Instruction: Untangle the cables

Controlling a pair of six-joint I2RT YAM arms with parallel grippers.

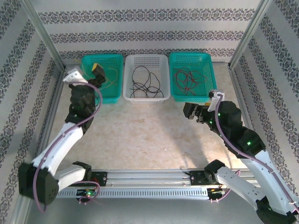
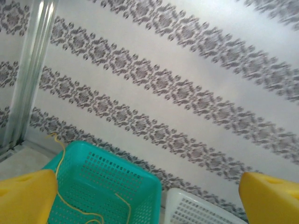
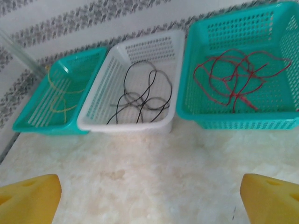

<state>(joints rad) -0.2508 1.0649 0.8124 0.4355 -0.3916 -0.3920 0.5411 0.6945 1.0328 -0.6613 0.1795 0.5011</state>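
Observation:
The cables lie sorted by colour in three baskets along the back wall. Yellow cables (image 1: 106, 80) (image 2: 58, 175) (image 3: 57, 87) are in the left teal basket (image 1: 100, 99) (image 2: 117, 161) (image 3: 51, 128). Black cables (image 1: 144, 83) (image 3: 150, 93) are in the white basket (image 1: 146, 97) (image 2: 196, 198) (image 3: 126, 125). Red cables (image 1: 187, 77) (image 3: 235, 91) are in the right teal basket (image 1: 191, 97) (image 3: 238, 122). My left gripper (image 1: 96, 70) (image 2: 149, 200) hangs open above the left teal basket, holding nothing. My right gripper (image 1: 192, 112) (image 3: 149, 200) is open over the bare tabletop in front of the right basket, also holding nothing.
The three baskets stand side by side against the patterned back wall. Metal frame posts (image 1: 46, 37) rise at the back corners. The marbled tabletop (image 1: 145, 135) stretches between the baskets and the arm bases.

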